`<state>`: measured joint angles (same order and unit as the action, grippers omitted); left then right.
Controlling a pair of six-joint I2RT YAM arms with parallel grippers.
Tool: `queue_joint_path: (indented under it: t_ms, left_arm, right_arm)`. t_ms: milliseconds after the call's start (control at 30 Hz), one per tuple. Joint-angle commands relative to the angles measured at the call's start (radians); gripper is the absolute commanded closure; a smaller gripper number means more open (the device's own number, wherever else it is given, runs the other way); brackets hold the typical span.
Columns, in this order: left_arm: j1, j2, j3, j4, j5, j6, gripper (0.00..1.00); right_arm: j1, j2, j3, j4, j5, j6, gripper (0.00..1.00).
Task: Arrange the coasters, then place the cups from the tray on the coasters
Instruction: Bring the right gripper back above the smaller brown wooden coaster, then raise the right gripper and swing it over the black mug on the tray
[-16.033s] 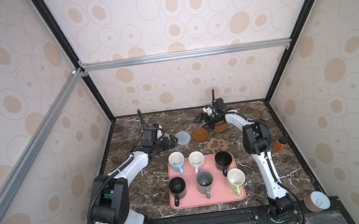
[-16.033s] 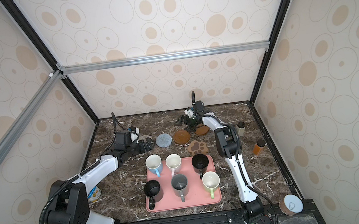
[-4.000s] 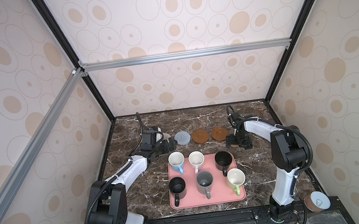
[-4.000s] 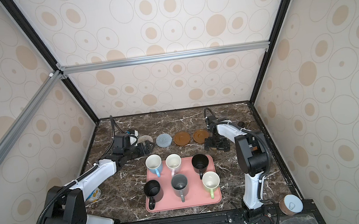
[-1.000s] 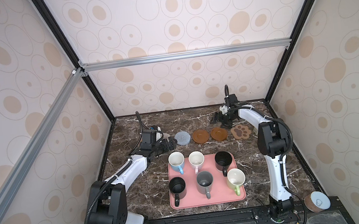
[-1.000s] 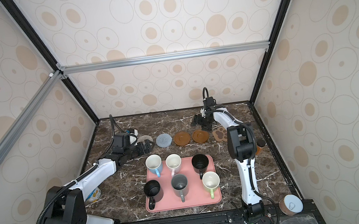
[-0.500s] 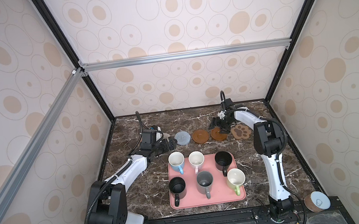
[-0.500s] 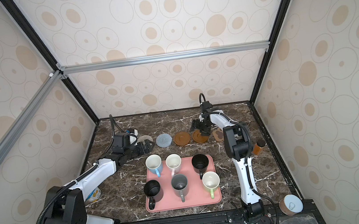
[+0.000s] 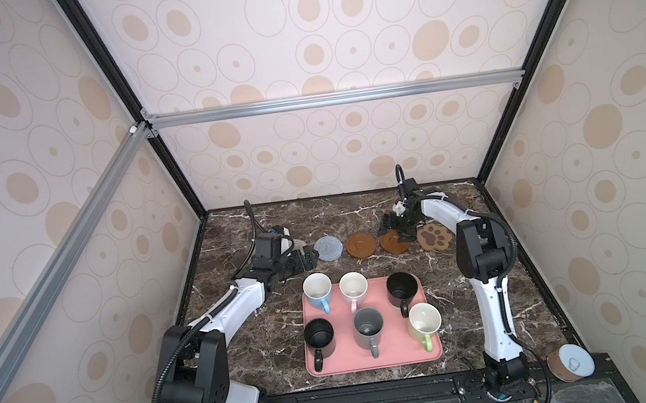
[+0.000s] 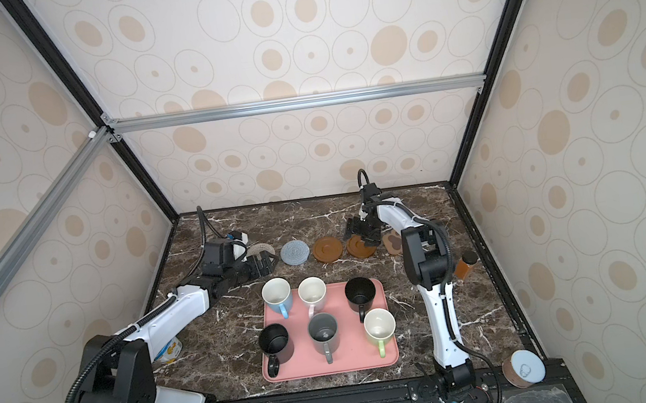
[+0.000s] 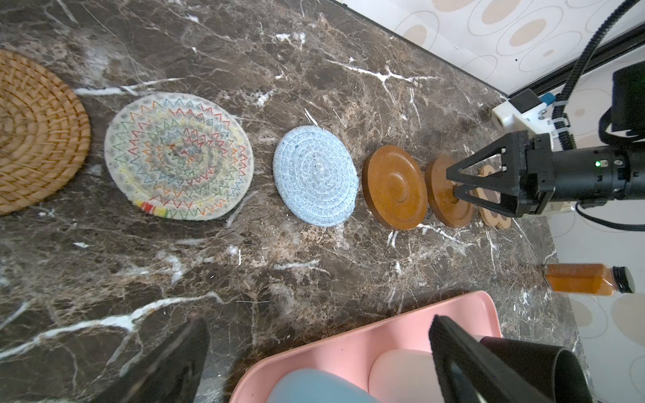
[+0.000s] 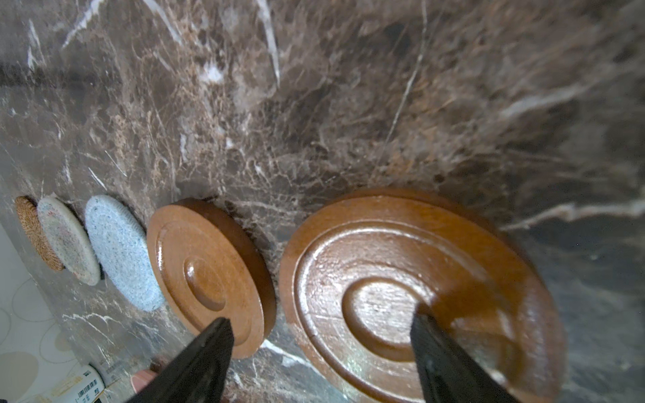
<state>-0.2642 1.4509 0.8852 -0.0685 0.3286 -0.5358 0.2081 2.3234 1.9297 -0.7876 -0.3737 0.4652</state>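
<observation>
Six coasters lie in a row along the back: tan rattan (image 11: 35, 139), cream woven (image 11: 178, 157), grey-blue (image 9: 328, 248), two wooden discs (image 9: 361, 245) (image 9: 394, 242) and a paw shape (image 9: 433, 236). My right gripper (image 9: 397, 232) hangs open low over the right-hand disc (image 12: 401, 296). One finger is above its centre, the other by the neighbouring disc's edge. My left gripper (image 9: 306, 259) is open and empty between the grey-blue coaster and the pink tray (image 9: 375, 365). On the tray stand the cups: light blue (image 9: 317, 289), pink (image 9: 353, 286), black (image 9: 401, 287), black (image 9: 319, 335), grey (image 9: 368, 326), green (image 9: 424, 320).
An amber bottle (image 10: 463, 267) stands by the right wall beside my right arm. A white-lidded can (image 9: 570, 362) sits at the front right corner. Another can (image 10: 168, 351) lies under my left arm. Patterned walls close in three sides.
My right gripper has moved down slightly over the right-hand wooden disc. The left arm has stayed still.
</observation>
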Motion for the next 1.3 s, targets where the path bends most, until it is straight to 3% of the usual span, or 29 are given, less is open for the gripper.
queue_joint_path:
  t_ms: [0,600,933,1100,1267]
  left_arm:
    - [0.003,-0.009,0.018,0.003,-0.001,-0.009,0.00]
    - [0.003,-0.004,0.014,0.013,-0.003,-0.010,0.00]
    - [0.003,-0.009,0.029,0.024,0.003,0.010,0.00]
    - [0.004,-0.021,0.032,0.028,-0.016,0.013,0.00]
    - [0.004,-0.034,0.027,0.050,-0.023,0.004,0.00]
  right_arm:
    - [-0.001,-0.025,-0.009,-0.077,0.034,-0.015,0.16]
    - [0.001,-0.031,-0.005,-0.074,0.014,-0.009,0.16]
    - [0.001,-0.064,0.121,-0.114,0.001,-0.023,0.11]
    - [0.001,-0.121,0.200,-0.155,-0.001,-0.047,0.11]
    - [0.001,-0.230,0.170,-0.184,0.020,-0.101,0.10]
